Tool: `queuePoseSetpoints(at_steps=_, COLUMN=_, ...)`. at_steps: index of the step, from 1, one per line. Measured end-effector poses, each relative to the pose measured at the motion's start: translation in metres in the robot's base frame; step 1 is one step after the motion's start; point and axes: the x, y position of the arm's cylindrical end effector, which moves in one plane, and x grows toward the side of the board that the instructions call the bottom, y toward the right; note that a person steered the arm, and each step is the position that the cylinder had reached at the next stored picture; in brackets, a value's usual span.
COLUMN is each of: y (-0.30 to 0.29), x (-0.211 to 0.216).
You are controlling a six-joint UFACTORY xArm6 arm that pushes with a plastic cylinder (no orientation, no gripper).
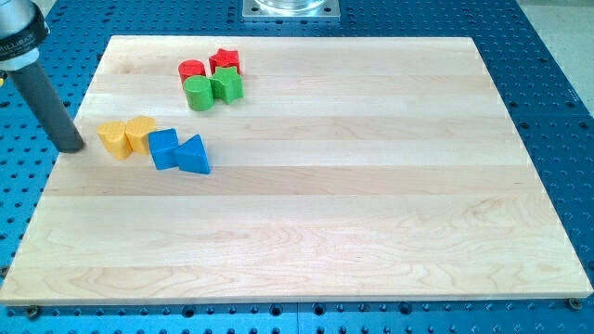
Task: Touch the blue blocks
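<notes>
My tip (71,147) has no jaws, so nothing is open or clenched; it is just a rod end. It sits at the worktop's (306,223) left edge. The blue cube (163,148) and blue triangle block (195,155) touch each other near that left edge. They look small, hard and light, so I think they would slide with a soft push on a flat side. Two yellow blocks (127,136) stand between my tip and the blue ones. Red blocks (210,65) and green blocks (213,89) sit near the far edge.

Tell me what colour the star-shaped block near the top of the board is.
Red: the star block shows clearly in the camera view, above the green blocks.
</notes>
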Motion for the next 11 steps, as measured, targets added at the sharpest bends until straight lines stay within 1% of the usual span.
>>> queuePoseSetpoints(at_steps=2, y=0.070, x=0.012)
queuePoseSetpoints(at_steps=3, y=0.089, x=0.022)
queuePoseSetpoints(at_steps=4, y=0.080, x=0.061)
queuePoseSetpoints(at_steps=5, y=0.117, x=0.079)
queuePoseSetpoints(at_steps=6, y=0.120, x=0.058)
queuePoseSetpoints(at_steps=7, y=0.119, x=0.053)
queuePoseSetpoints(at_steps=9, y=0.122, x=0.081)
queuePoseSetpoints(at_steps=10, y=0.187, x=0.075)
queuePoseSetpoints(at_steps=11, y=0.215, x=0.039)
